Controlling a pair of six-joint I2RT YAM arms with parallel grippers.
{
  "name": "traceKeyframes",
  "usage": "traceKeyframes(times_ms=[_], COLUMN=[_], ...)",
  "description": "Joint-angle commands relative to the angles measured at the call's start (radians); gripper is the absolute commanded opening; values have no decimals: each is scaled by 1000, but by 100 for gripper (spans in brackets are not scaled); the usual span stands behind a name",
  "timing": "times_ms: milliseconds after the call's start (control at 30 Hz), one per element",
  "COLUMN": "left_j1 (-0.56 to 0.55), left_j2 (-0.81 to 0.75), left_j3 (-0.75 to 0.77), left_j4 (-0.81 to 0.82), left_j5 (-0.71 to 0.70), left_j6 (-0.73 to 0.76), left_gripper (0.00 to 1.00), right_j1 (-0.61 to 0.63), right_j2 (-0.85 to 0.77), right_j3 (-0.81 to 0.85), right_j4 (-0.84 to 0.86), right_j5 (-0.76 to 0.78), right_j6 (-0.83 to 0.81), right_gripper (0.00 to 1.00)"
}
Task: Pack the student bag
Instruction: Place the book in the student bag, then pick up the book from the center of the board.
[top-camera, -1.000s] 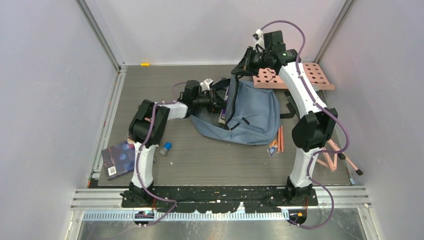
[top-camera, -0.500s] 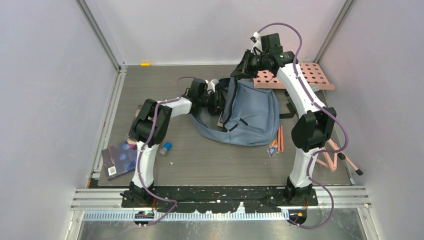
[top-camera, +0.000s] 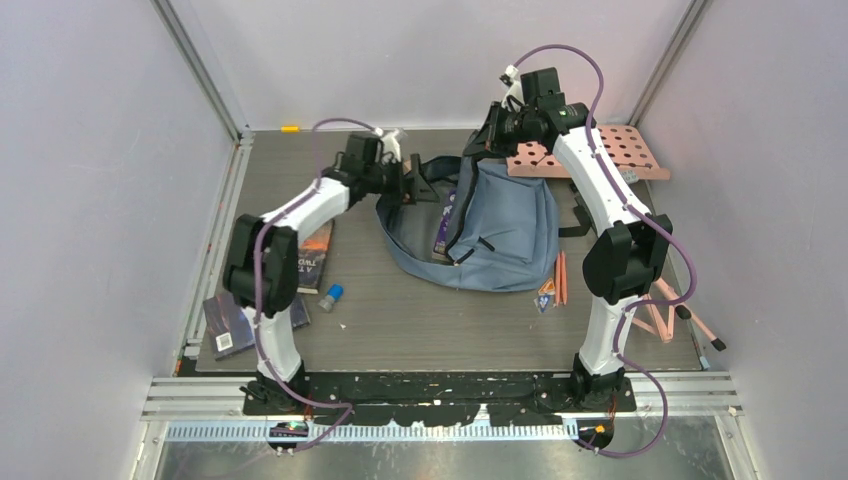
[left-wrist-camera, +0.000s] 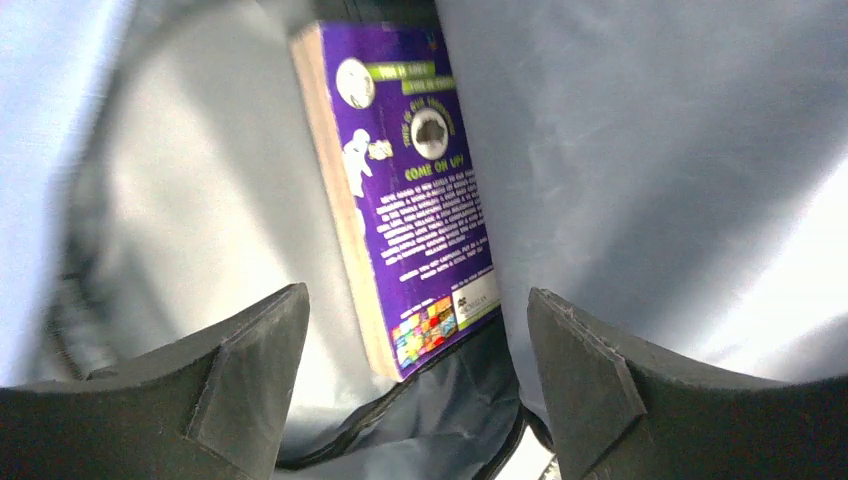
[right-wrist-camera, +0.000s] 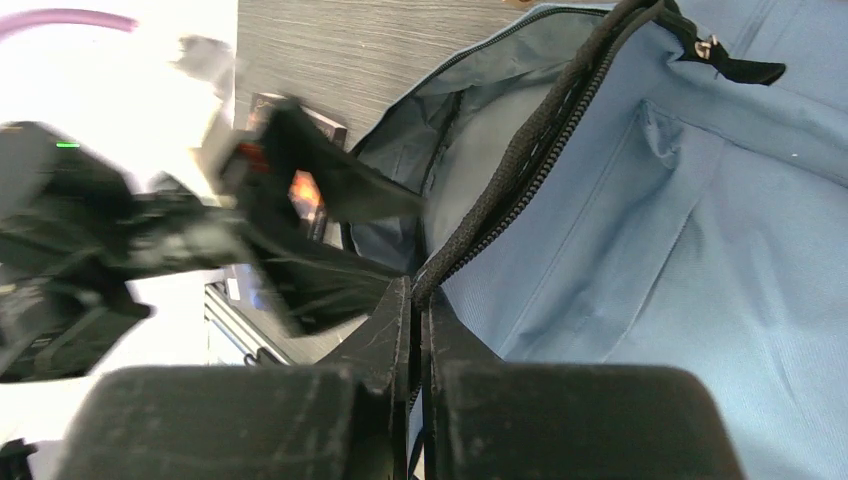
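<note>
While the bag (top-camera: 510, 220) lies open on the table (top-camera: 400, 320):
Left tool (left-wrist-camera: 417, 293): spread, empty, facing purple book (left-wrist-camera: 420, 200) inside.
Right tool (right-wrist-camera: 418, 290): clamped on bag rim.
Nearby: pencils (top-camera: 561, 278), pegboard (top-camera: 625, 150).

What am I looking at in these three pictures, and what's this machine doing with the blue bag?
Two robot arms are bolted at the near edge of a table. One picture looks down from above; the other two come from a camera on each wrist. The right gripper is shut on the zipper edge of the grey-blue backpack, holding its mouth open. The left gripper is open and empty, facing a purple book inside the bag. On the table lie an orange-and-black book, a dark blue book, a small blue-capped item, orange pencils and a pink pegboard.
</note>
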Motion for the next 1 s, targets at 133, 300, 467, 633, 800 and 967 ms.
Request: traceKeyframes(times_ms=[133, 300, 467, 633, 800, 967], left_j1=[107, 108, 90, 66, 52, 51], left_j2=[-239, -245, -267, -198, -129, -77], left_j3=[61, 141, 66, 41, 1, -44], left_j4=[-402, -732, -791, -897, -908, -871], left_j5=[-249, -619, -799, -956, -1040, -1047], left_j6=[289, 371, 399, 432, 442, 451], left_gripper=[89, 98, 99, 100, 100, 100], right_j1=[3, 2, 2, 2, 2, 1], right_j2=[-66, -71, -65, -60, -52, -47], right_j3=[9, -24, -45, -52, -61, -56], right_j4=[5, 17, 34, 48, 61, 81], right_j5=[50, 62, 61, 46, 22, 14], right_j6=[-72, -82, -79, -82, -81, -72], right_gripper=[1, 1, 1, 0, 0, 1])
